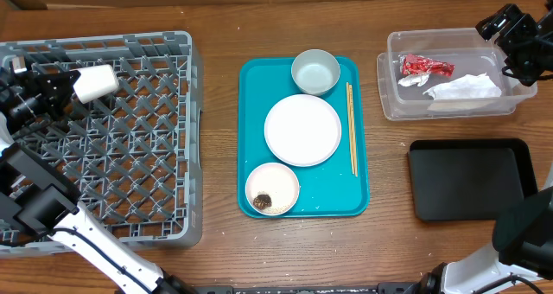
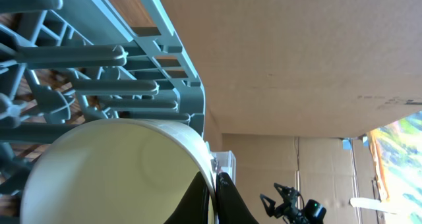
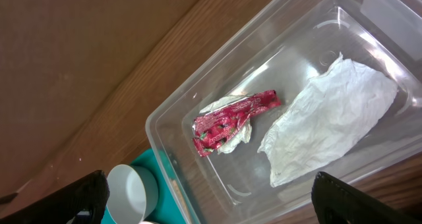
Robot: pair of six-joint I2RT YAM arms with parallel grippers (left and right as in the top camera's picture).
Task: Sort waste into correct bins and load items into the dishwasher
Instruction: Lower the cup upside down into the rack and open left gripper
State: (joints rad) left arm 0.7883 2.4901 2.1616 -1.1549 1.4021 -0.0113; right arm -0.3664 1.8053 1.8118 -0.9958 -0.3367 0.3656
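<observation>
The grey dish rack [image 1: 155,40] spreads beneath my left gripper [image 2: 212,196] and runs on well past its fingertips. Its pegs crowd close round what I carry. Off beyond the rack's far wall from that hand lies the teal tray [image 1: 255,130], with the plate [image 1: 302,130], the bowl [image 1: 315,71], a small dish with scraps [image 1: 272,188] and the chopsticks [image 1: 351,130] all waiting. The clear bin [image 3: 173,105] sits straight under my right gripper [image 3: 210,178], which hangs wide open and empty above the napkin [image 3: 330,118] and the red wrapper [image 3: 231,118].

My left fingers are pinched narrow on the wall of the cream cup [image 2: 119,171], right at its rim. The cup lies on its side near the middle of the rack's back side. I cannot tell whether it touches a peg.

To seat it well, I judge I should roll my wrist until the mouth faces down. Then I lower between two rows of pegs until the rack bears the weight, and only then let go. I draw back along the cup's wall, so my finger does not tip it.
</observation>
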